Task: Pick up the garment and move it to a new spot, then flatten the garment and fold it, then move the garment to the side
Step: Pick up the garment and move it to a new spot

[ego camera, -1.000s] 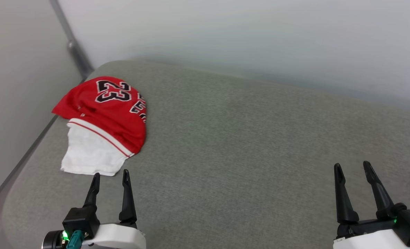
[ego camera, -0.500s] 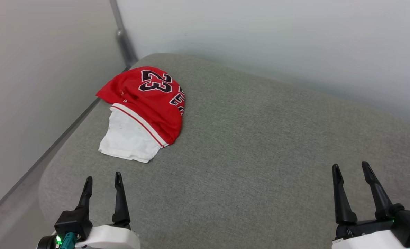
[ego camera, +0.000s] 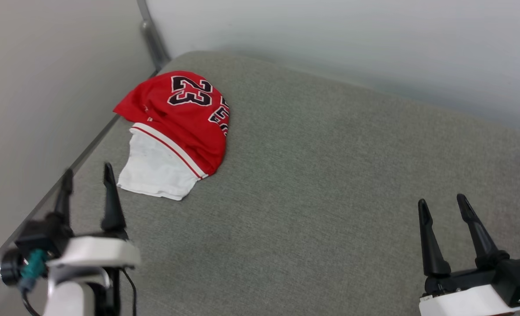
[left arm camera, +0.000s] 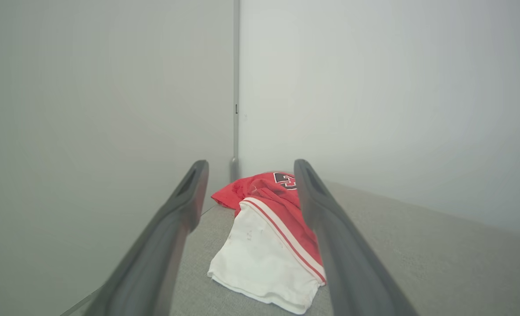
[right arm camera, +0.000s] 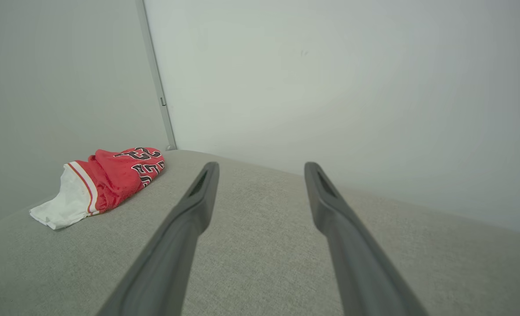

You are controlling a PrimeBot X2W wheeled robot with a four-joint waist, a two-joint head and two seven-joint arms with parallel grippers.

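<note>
From my console: the garment in red, its black "23" edged white, its sleeve white under red-white striped trim; around the garment, flecked grey cushion and pale walls.

I read this as a lab test cell, not a home. 2 plain, pale wall panels meet at 1 corner, and a grey metal strip closes the joint the way a partition booth's would. My work surface is a grey fabric-covered pad with a rounded corner. 1 garment lies on it near that corner.
</note>
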